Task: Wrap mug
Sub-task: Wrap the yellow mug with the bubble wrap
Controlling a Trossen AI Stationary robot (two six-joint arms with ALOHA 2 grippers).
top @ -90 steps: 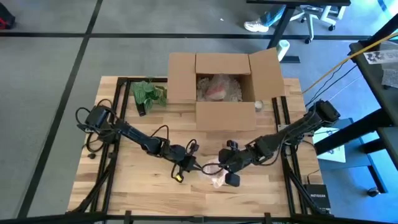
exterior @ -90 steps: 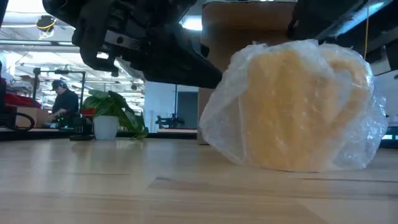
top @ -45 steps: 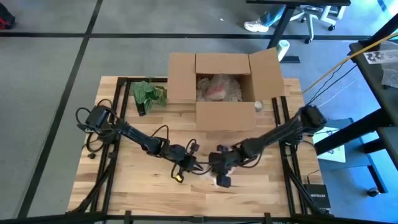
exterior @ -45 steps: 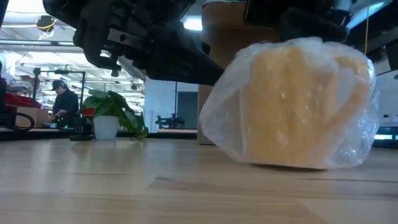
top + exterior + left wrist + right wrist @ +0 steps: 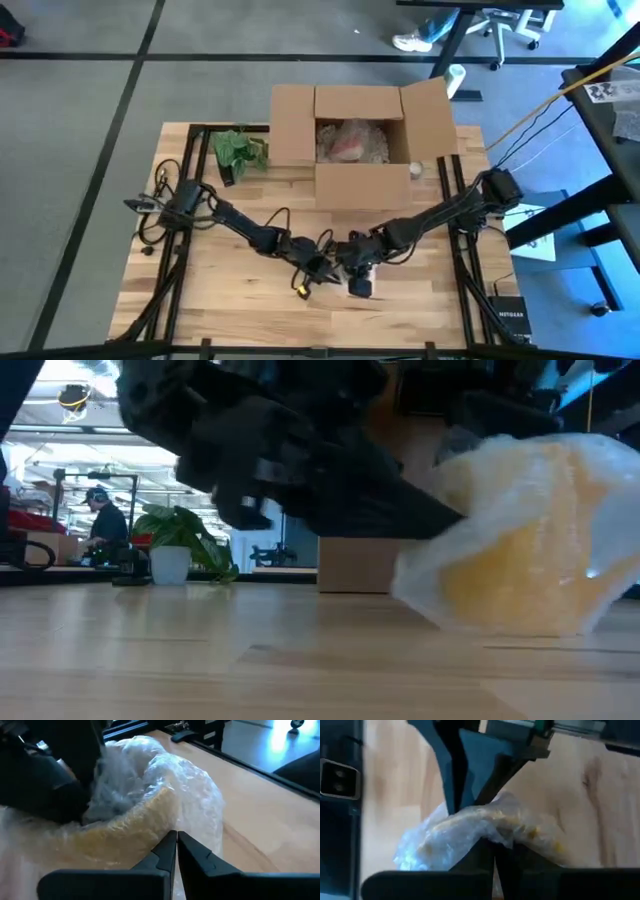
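A yellow mug (image 5: 530, 560) in clear bubble wrap (image 5: 195, 795) lies tilted on the wooden table (image 5: 220, 300), near the front middle. My left gripper (image 5: 176, 840) is shut, its tips at the wrapped side of the mug. It also shows in the high view, left gripper (image 5: 322, 268). My right gripper (image 5: 494, 852) comes from the right and is shut on the wrap at the mug's upper end. In the high view both grippers cover most of the mug (image 5: 347, 272). My left gripper meets the wrap on the mug's side (image 5: 165, 820) with its shut fingertips, coming low from the table's left. Whether a layer is caught between them, I cannot tell. My right gripper pinches bunched bubble wrap (image 5: 495, 832) at the mug's upper end between its two fingers, slanting down from the table's right. The mug sits tilted, its lower side on the table.
An open cardboard box (image 5: 345, 190) stands at the far middle with a wrapped item (image 5: 348, 142) inside. A green plant (image 5: 238, 150) stands at the far left. Bare wood lies along the near edge on both sides of the grippers.
My right gripper has gone toward the table's left, onto the mug's top. My left gripper has moved right, up against the wrapped mug. The mug has tipped from upright to tilted, its lower side still on the table.
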